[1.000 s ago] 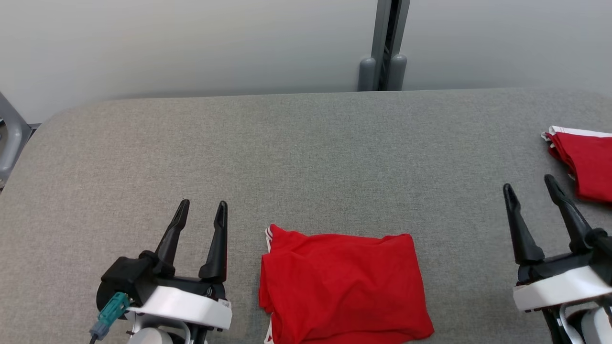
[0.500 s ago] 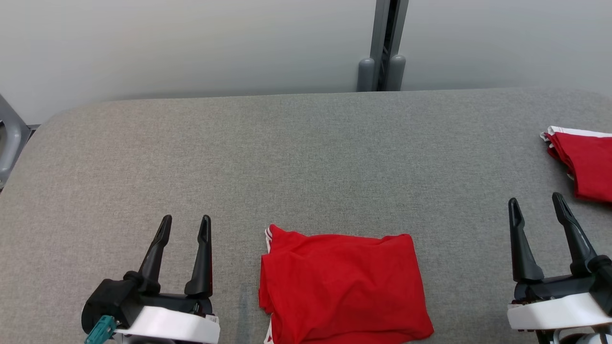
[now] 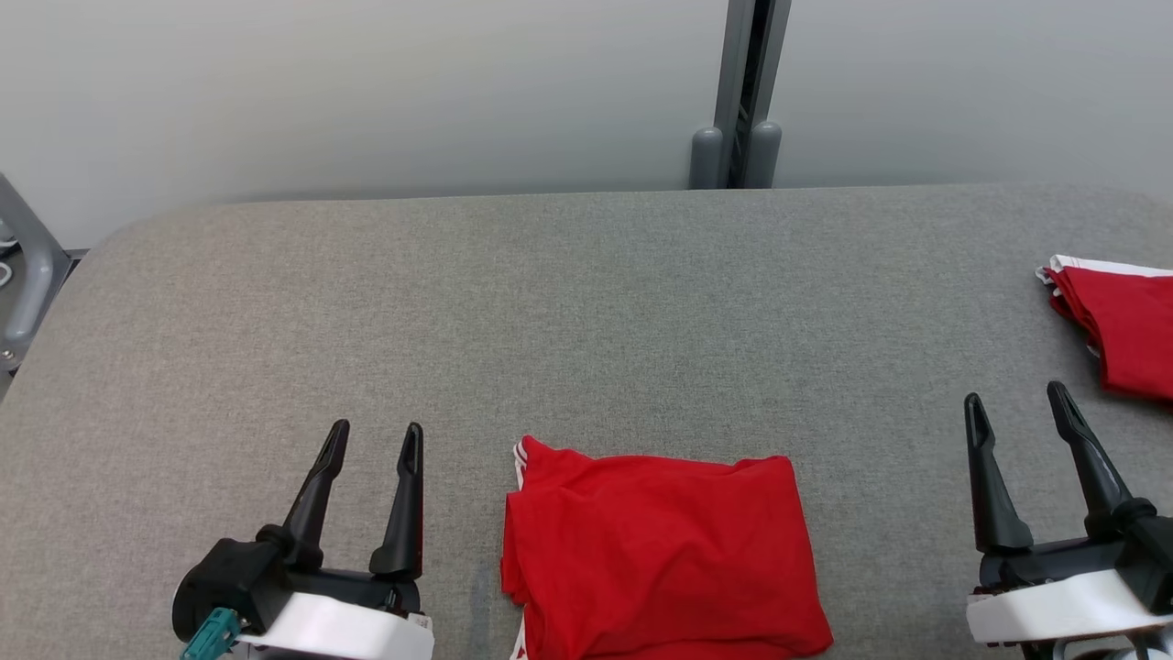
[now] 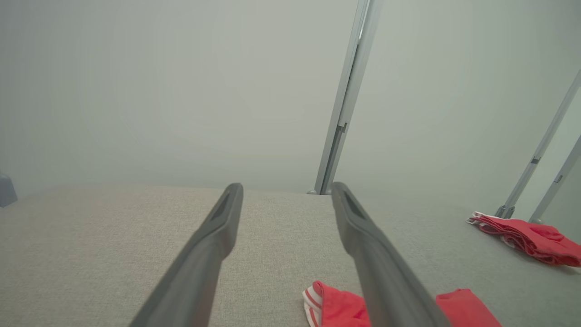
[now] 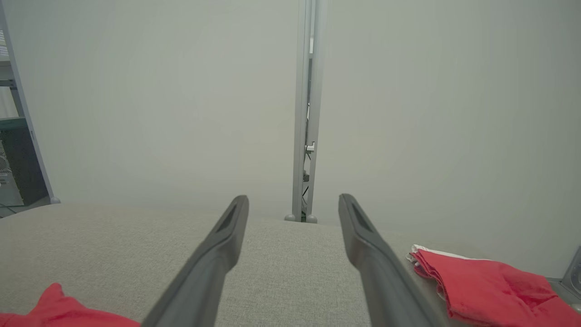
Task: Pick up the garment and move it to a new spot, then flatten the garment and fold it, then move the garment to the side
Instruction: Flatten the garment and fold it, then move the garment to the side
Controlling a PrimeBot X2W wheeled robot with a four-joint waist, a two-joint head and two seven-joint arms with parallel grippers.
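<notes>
A red garment (image 3: pixel 655 555) with white trim lies folded into a rectangle at the near middle of the grey table (image 3: pixel 568 302). Its white-striped corner (image 4: pixel 317 302) peeks out beside my left gripper's right finger, and a red tip (image 5: pixel 54 309) of it sits at the lower left of the right wrist view. My left gripper (image 3: pixel 376 438) stands open to the left of the garment, apart from it, holding nothing. My right gripper (image 3: pixel 1013 401) is open well to its right, also holding nothing.
A second folded red garment (image 3: pixel 1118 325) with a white edge lies at the table's far right (image 5: pixel 485 284), also in the left wrist view (image 4: pixel 526 236). A grey post (image 3: pixel 738 92) stands against the pale wall behind the table. A grey frame part (image 3: pixel 23 275) sits at the left edge.
Both grippers have drawn back toward the near edge, still open. The head camera tilted slightly, so the table shifted down in the picture. The garment lies as before.
</notes>
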